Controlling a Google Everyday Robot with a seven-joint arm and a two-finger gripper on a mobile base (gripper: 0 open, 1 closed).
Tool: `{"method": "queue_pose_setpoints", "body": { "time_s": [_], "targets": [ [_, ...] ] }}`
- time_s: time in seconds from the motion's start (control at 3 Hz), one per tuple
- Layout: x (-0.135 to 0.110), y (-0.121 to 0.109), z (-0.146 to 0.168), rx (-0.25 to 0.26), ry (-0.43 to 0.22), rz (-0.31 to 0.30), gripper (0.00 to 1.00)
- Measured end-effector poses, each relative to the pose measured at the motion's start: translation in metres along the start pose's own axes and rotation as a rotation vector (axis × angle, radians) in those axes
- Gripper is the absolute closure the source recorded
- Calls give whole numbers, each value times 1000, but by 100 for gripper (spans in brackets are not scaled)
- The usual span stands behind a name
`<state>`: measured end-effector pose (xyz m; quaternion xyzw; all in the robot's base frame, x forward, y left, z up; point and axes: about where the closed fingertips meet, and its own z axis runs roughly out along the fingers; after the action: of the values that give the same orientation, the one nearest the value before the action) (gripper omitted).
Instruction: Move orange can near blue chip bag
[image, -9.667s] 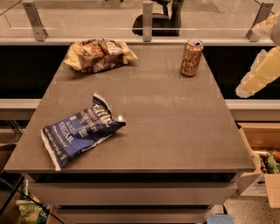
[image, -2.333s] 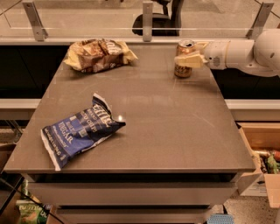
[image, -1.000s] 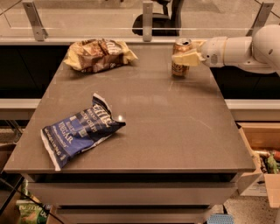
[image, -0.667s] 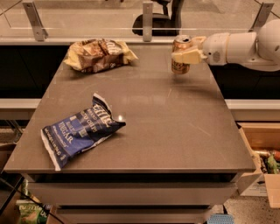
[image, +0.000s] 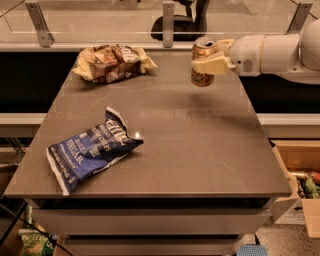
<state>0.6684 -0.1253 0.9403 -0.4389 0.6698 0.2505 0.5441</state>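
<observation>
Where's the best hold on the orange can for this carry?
Mid-height on its round side wall, coming from the view's right. The can is upright, and the end effector, above the far right corner of the table, is clamped there.

My gripper (image: 206, 55) pinches the orange can (image: 202, 78) between both fingers; my white forearm (image: 272, 52) runs level behind it.

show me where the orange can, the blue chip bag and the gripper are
orange can (image: 202, 79): camera view, lower body under the jaws
blue chip bag (image: 90, 151): camera view, middle of its printed face
gripper (image: 203, 63): camera view, between jaws shut on the can, over the table (image: 210, 150), far right
</observation>
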Motion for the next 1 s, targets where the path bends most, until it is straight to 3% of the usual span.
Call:
{"method": "queue_pose_setpoints", "body": {
  "time_s": [1.0],
  "targets": [
    [-1, 116, 4, 1, 40, 32, 100]
  ]
}}
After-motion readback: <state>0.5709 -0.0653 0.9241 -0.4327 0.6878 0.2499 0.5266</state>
